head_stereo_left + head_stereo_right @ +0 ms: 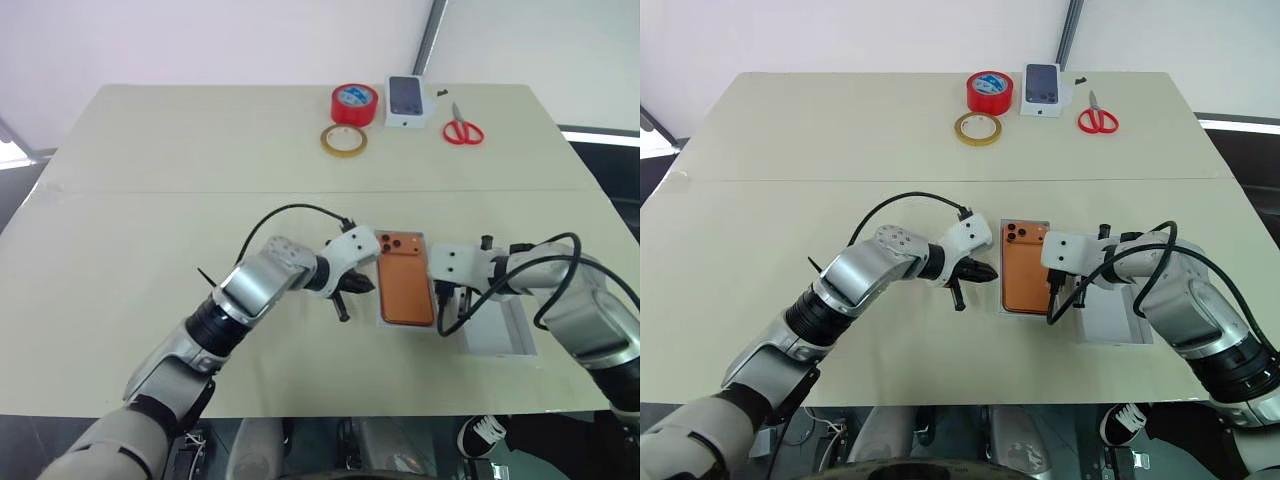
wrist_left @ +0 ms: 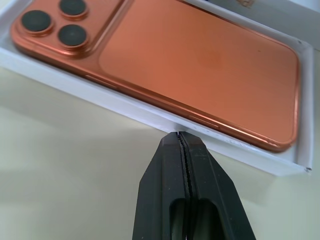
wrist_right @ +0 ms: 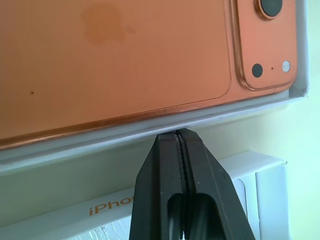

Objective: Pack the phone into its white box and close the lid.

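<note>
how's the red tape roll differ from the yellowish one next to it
The red tape roll is taller and thicker, with a blue-and-white label inside its core; the yellowish tape roll is thin and flat with an open centre showing the table. The red one sits farther from the robot. Both lie flat, one behind the other.

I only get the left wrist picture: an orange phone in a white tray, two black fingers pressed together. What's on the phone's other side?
Observer: The right gripper, shut too, its tip at the white box's opposite long wall.
Operator: Is there a lid somewhere?
Observer: A white lid lies on the table beside the box, under the right arm.
Operator: Anything else out there?
Observer: Far across the table: red tape, a tan tape ring, a small box picturing a phone, red scissors.
</note>
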Controlling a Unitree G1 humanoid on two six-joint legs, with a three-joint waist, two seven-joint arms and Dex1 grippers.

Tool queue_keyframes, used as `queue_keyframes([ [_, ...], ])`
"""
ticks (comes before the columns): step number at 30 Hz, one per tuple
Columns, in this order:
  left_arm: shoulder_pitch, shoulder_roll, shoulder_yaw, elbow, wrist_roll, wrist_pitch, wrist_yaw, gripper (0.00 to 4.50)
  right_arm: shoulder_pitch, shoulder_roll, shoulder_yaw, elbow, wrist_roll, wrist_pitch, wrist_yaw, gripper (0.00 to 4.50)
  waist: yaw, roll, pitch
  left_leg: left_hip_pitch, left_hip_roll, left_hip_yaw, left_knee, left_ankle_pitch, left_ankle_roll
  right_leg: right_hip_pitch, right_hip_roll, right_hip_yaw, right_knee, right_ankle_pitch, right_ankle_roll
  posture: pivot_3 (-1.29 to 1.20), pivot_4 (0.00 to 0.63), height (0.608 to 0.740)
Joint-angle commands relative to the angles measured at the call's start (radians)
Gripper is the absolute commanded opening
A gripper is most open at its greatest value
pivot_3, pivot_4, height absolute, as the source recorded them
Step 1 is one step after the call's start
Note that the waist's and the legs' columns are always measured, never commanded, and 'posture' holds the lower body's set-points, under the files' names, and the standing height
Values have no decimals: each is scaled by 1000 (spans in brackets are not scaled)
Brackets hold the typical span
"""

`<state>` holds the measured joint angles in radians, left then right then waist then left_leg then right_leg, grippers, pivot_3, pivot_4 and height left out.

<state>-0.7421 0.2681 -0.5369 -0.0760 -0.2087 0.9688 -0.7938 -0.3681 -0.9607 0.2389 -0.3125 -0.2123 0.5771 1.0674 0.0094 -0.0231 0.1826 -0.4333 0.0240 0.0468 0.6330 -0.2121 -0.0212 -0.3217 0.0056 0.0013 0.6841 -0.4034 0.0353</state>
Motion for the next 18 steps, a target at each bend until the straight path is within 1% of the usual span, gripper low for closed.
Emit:
queue_keyframes([
  [1, 2, -22, -6, -47, -18, -4, -7, 27, -34, -26, -38, -12, 13, -7, 6, 0, 0, 0, 0, 0, 0, 0, 0, 0, 0, 0, 0, 0, 0, 0, 0, 0, 150, 740],
  [6, 13, 5, 24, -64, -15, -9, -6, 27, -65, -58, -88, -31, 82, 64, 62, 0, -1, 1, 0, 0, 0, 0, 0, 0, 0, 0, 0, 0, 0, 0, 0, 0, 150, 740],
  [9, 17, 42, 74, -58, -8, -50, 0, 0, -77, -81, -136, -53, 152, 164, 101, 846, -3, 1, 0, 0, 0, 0, 0, 0, 0, 0, 0, 0, 0, 0, 0, 0, 150, 740],
  [10, 17, 49, 83, -56, -7, -60, 2, 0, -77, -87, -145, -61, 169, 184, 108, 1283, -3, 1, 0, 0, 0, 0, 0, 0, 0, 0, 0, 0, 0, 0, 0, 0, 150, 740],
  [13, 39, 82, 143, -80, -11, -186, -10, 0, -73, -112, -175, -87, 239, 418, 113, 2863, -3, 1, 0, 0, 0, 0, 0, 0, 0, 0, 0, 0, 0, 0, 0, 0, 150, 740],
  [15, 65, 108, 165, -112, -16, -281, -40, 0, -85, -101, -186, -90, 290, 584, 95, 2863, -3, 1, 0, 0, 0, 0, 0, 0, 0, 0, 0, 0, 0, 0, 0, 0, 150, 740],
  [16, 82, 128, 163, -132, -11, -336, -61, 0, -103, -83, -184, -71, 293, 660, 60, 2863, -3, 1, 0, 0, 1, 0, 0, 0, 0, 0, 0, 0, 0, 0, 0, 0, 150, 740],
  [18, 108, 161, 157, -159, -15, -388, -105, 0, -138, -56, -183, -36, 301, 766, -4, 2863, -6, 2, -1, 0, 1, 0, 0, 0, 0, 0, 0, 0, 0, 0, 0, 0, 150, 740],
])
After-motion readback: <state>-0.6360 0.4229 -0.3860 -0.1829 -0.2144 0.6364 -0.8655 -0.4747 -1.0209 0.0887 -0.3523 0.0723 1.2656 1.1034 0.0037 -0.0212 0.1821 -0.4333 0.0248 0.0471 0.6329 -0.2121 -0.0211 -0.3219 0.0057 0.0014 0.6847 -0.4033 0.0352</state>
